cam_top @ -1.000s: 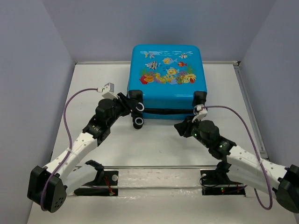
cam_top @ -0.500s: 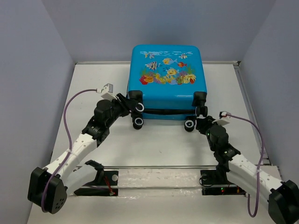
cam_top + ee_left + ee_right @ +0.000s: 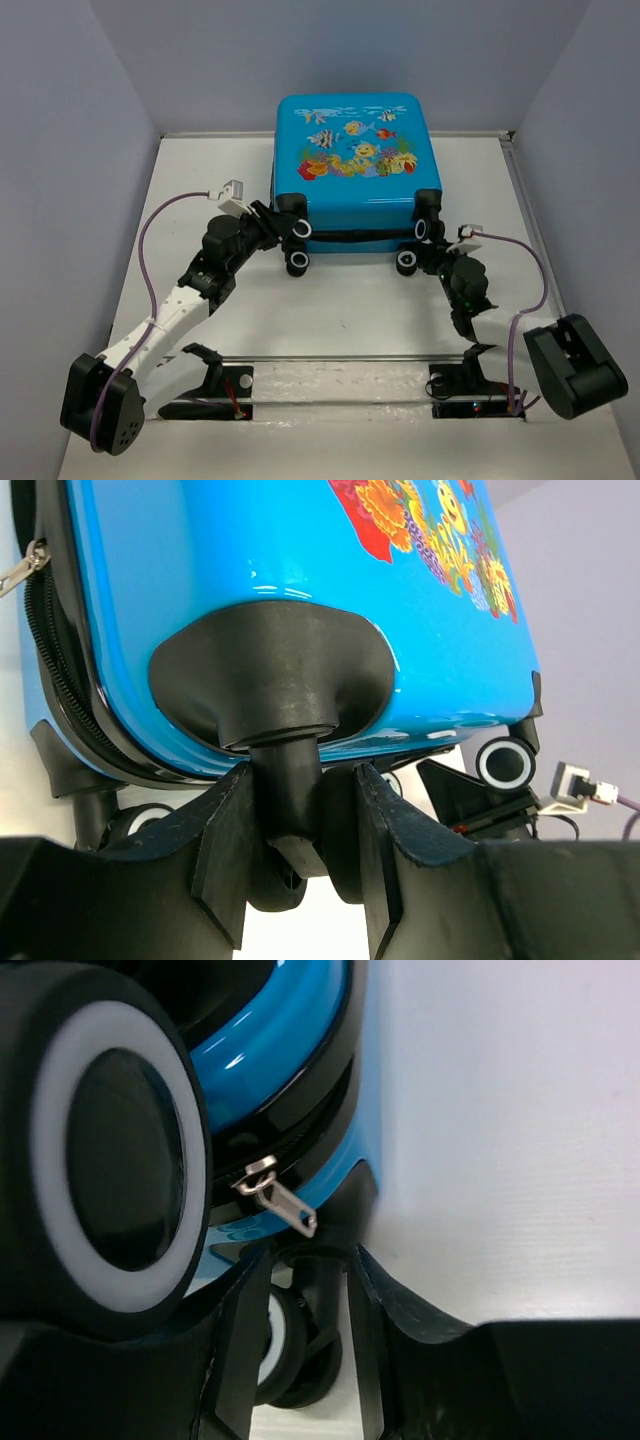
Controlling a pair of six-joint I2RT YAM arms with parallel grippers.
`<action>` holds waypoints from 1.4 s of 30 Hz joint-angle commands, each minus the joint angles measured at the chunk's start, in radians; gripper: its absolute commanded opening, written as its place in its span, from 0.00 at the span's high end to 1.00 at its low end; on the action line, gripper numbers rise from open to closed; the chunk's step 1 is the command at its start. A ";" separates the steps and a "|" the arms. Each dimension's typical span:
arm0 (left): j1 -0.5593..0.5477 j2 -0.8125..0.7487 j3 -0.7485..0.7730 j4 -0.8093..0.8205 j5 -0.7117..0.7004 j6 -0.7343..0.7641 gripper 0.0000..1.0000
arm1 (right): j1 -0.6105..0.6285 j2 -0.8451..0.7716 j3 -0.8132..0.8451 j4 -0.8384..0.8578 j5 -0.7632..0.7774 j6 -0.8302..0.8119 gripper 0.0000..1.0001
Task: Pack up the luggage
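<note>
"Pinching the upper left caster (image 3: 285, 752) by its stem, the left gripper (image 3: 300, 780) looks clenched," says one watcher. "The right gripper (image 3: 308, 1260) straddles the lower right caster (image 3: 300, 1352); whether it bites cannot be told."
"A risk?" asks the other.
"Round stems slip, and an uneven tug likely skews the luggage (image 3: 355, 170) on the table (image 3: 350, 310). It lies just beyond both grippers, fish face up, wheels toward the near edge, at the far middle."

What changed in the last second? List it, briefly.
The right arm swung from the suitcase's near edge out to its right corner, and its fingers are now by the wheel there. The suitcase's far end slid slightly left. The left fingers stayed around the left wheel post.
</note>
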 commanded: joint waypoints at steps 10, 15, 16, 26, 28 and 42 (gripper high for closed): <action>-0.003 -0.010 -0.077 0.065 0.086 0.035 0.94 | -0.025 0.196 0.078 0.473 -0.109 -0.080 0.47; -0.003 -0.027 -0.071 0.072 0.092 0.031 0.94 | -0.034 0.297 0.140 0.604 -0.141 -0.167 0.51; -0.003 -0.032 -0.071 0.074 0.092 0.032 0.94 | -0.034 0.310 0.147 0.614 -0.153 -0.173 0.55; -0.003 -0.046 -0.099 0.103 0.091 0.038 0.94 | -0.034 0.351 0.194 0.605 -0.196 -0.177 0.93; -0.004 -0.047 -0.112 0.134 0.100 0.025 0.94 | -0.034 0.350 0.168 0.610 -0.213 -0.140 0.93; -0.145 0.114 -0.037 0.353 0.146 -0.075 0.94 | 0.682 0.641 0.399 0.489 -0.027 -0.121 0.93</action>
